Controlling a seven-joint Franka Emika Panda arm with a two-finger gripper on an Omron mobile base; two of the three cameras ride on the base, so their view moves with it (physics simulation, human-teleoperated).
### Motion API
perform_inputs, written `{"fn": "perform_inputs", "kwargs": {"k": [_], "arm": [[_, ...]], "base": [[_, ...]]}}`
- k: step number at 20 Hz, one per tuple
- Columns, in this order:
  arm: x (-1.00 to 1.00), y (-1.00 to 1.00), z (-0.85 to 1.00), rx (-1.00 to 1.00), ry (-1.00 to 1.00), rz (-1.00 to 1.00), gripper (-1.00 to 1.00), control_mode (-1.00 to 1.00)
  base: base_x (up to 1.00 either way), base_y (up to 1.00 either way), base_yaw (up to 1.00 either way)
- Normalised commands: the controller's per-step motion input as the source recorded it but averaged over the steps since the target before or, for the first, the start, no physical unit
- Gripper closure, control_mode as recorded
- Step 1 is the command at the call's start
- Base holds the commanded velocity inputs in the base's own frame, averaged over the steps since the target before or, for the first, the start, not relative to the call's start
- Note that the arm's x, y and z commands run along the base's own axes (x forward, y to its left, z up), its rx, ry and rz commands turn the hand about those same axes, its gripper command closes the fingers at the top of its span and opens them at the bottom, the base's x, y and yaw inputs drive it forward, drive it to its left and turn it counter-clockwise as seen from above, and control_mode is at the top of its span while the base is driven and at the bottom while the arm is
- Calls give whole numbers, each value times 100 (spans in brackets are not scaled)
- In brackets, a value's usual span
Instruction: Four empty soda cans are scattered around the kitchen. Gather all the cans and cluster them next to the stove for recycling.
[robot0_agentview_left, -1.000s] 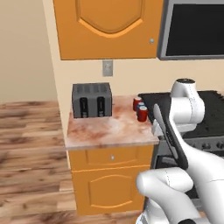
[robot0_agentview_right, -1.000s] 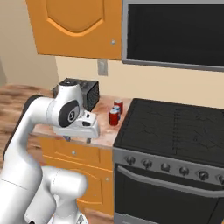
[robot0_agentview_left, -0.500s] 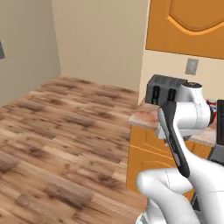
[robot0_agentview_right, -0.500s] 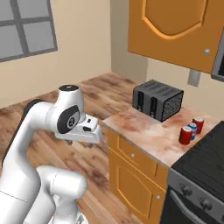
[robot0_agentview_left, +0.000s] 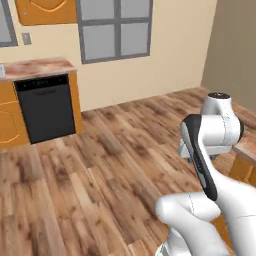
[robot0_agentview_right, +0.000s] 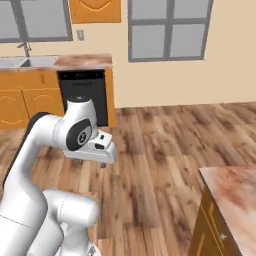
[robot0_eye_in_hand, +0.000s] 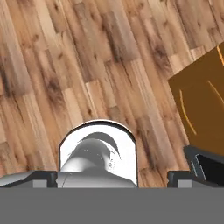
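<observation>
No cans are being seen in these views. Gripper (robot0_agentview_right: 102, 161) is being held tucked close under the arm's head, over wood floor (robot0_agentview_left: 100, 180); jaws are being kept wide apart w/ nothing between them. In hand view, an orange cabinet side (robot0_eye_in_hand: 199, 109) is being shown at right. Beyond, a black dishwasher (robot0_agentview_right: 82, 95) is being framed by orange cabinets (robot0_agentview_right: 22, 105), w/ marble countertop (robot0_agentview_right: 82, 61), windows (robot0_agentview_right: 170, 27) above. Nearer counter corner (robot0_agentview_right: 232, 192) is being shown lower right.
</observation>
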Motion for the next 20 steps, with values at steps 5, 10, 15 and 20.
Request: {"fn": "perform_inputs", "kwargs": {"k": [5, 10, 15, 20], "arm": [[0, 0, 0, 0, 0, 0, -100, 100], [0, 0, 0, 0, 0, 0, -100, 100], [0, 0, 0, 0, 0, 0, -100, 100], [0, 0, 0, 0, 0, 0, -100, 100]], "base": [[1, 0, 94], [10, 0, 90], [24, 0, 86], [32, 8, 80]]}}
